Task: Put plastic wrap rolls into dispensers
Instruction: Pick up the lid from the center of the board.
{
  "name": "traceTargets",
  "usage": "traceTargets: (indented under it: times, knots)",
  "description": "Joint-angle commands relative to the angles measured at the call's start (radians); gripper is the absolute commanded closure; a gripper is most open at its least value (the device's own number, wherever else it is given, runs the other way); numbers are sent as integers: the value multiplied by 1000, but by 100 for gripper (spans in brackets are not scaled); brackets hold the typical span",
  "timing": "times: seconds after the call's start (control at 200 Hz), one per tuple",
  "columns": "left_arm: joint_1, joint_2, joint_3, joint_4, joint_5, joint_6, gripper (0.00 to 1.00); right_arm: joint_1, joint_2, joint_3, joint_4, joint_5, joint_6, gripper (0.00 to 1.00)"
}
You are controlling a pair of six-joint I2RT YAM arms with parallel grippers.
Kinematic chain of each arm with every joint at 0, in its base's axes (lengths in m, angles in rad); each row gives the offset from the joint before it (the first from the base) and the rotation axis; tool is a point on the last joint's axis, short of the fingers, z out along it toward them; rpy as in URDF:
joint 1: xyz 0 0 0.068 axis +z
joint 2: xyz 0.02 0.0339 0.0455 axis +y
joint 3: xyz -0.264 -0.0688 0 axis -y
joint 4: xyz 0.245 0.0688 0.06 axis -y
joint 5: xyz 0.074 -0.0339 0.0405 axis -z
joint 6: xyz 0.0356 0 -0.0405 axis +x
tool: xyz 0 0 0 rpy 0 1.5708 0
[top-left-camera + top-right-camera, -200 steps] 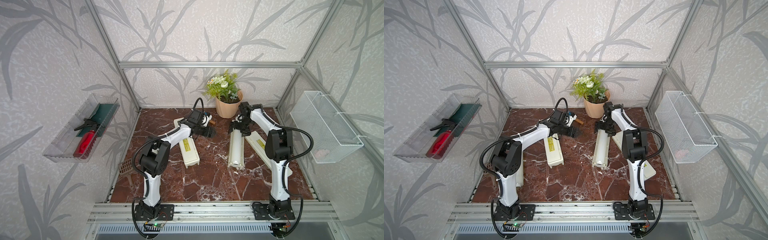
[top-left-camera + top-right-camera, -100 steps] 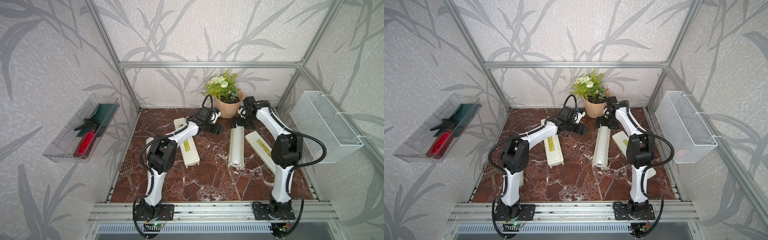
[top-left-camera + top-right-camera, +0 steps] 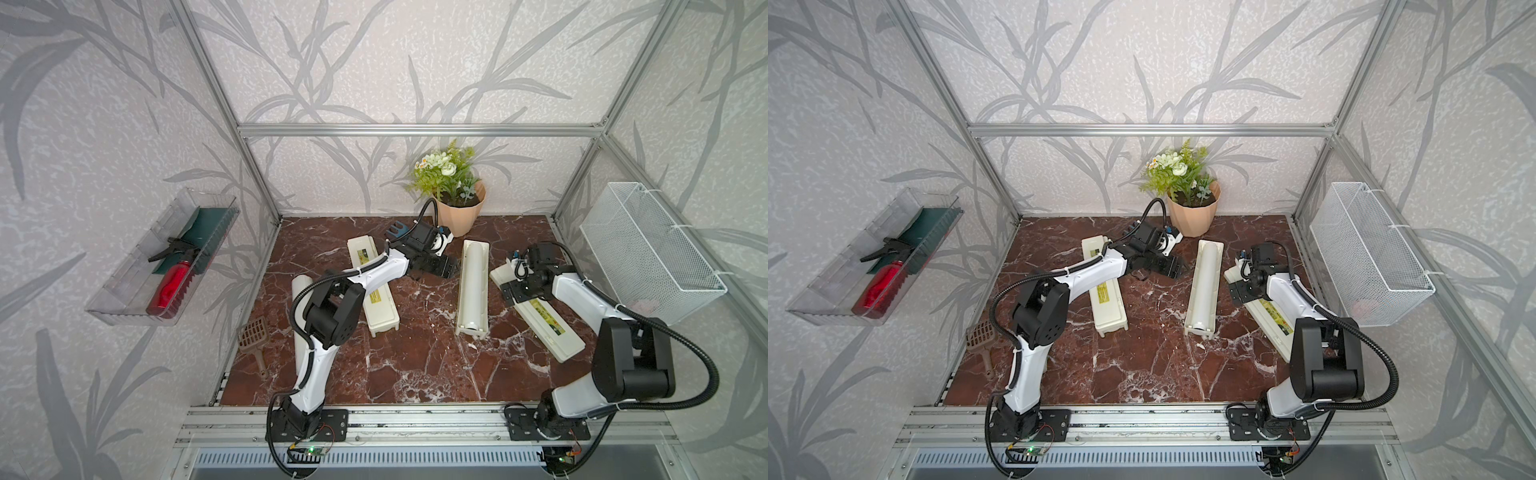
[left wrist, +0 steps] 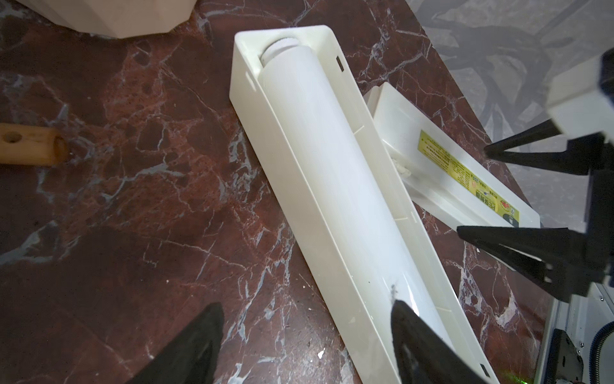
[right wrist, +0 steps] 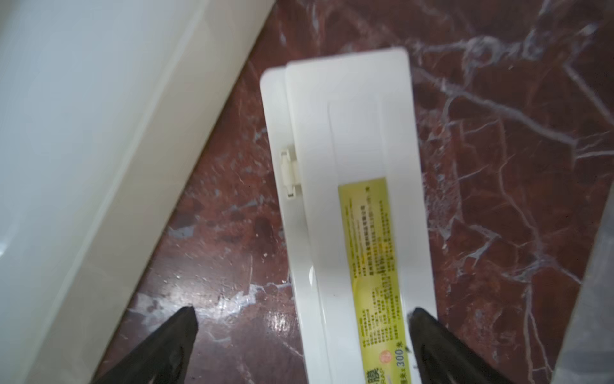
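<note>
Two rolls, two dispensers and two grippers show. One roll [image 4: 319, 159] lies in the open dispenser [image 4: 280, 173] mid-floor. The other roll [image 3: 297, 286] lies on the floor at the left, crossed and half hidden by the left arm in a top view. The closed dispenser [image 3: 380, 311] lies left of centre, partly under that arm. The lid [image 3: 544, 320] of the open dispenser lies flat to its right, label up. The right wrist view shows a hinge tab on the lid's edge with bare floor beside it; whether the lid's far corner touches the box I cannot tell. The left gripper [image 4: 305, 335] hovers at the box's left side with fingers wide and nothing between them. The right gripper [image 5: 304, 332] hangs over the lid, fingers also wide and empty. Only the left wrist view shows a wooden handle [image 4: 30, 146], cut off at the edge. There is one pot [image 3: 459, 212], one scoop [image 3: 252, 336] and one basket [image 3: 648, 249].
</note>
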Motion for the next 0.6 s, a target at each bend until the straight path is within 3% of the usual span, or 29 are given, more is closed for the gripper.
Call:
traceTargets:
  times: [0.0,0.595]
  knots:
    - [-7,8,13,11,-12,-11,21,-21,9,3,137,-45,-124,1]
    - [7,-44,-36,-20,-16,52,19,-89,270,152,14,-50,-176,1]
